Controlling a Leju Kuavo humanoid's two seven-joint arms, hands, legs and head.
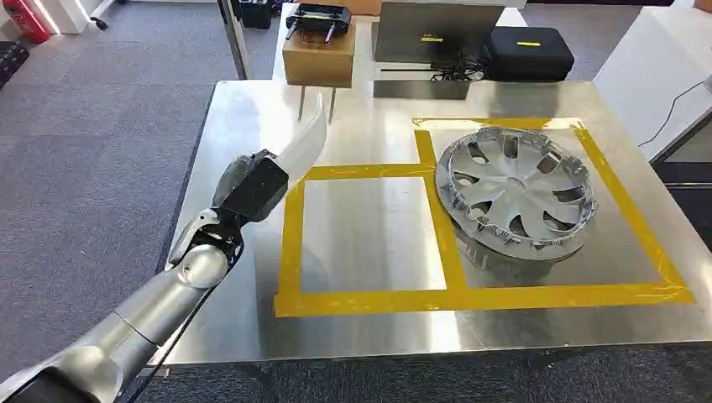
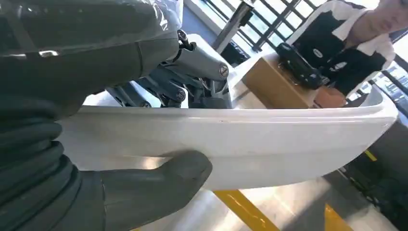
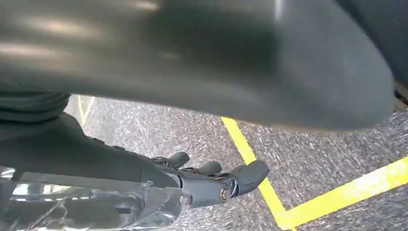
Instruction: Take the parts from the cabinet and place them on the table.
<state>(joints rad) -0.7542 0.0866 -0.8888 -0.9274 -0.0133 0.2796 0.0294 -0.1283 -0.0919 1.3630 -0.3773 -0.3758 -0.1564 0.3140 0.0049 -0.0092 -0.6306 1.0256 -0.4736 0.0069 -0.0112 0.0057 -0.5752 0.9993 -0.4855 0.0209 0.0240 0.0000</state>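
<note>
**Left hand holds a curved white part over the table's near-left area**

In the head view the left hand (image 1: 252,186) reaches in from seven o'clock and sits over the metal table (image 1: 369,336), at about nine o'clock of the table's centre. It grips a long, curved white part (image 1: 307,138), which sticks out from the hand toward one o'clock. The left wrist view shows this closely: the thick grey thumb (image 2: 159,185) presses one face of the white part (image 2: 269,144) while the darker fingers (image 2: 192,82) wrap the opposite edge, so the hand is clamped on it.

Yellow tape (image 1: 369,300) marks two adjoining boxes on the table. The box toward three o'clock holds a silver wheel cover (image 1: 518,186), lying tilted and well apart from the hand. The held part hangs over the outer edge of the other box.

At twelve o'clock, beyond the table, stand a cardboard box (image 1: 318,55) with a black controller (image 1: 318,18) on it, and a black case (image 1: 529,52).

In the right wrist view the right hand (image 3: 211,180) hangs above grey carpet (image 3: 317,163) with yellow floor lines; its fingers are nearly straight, holding nothing.
</note>
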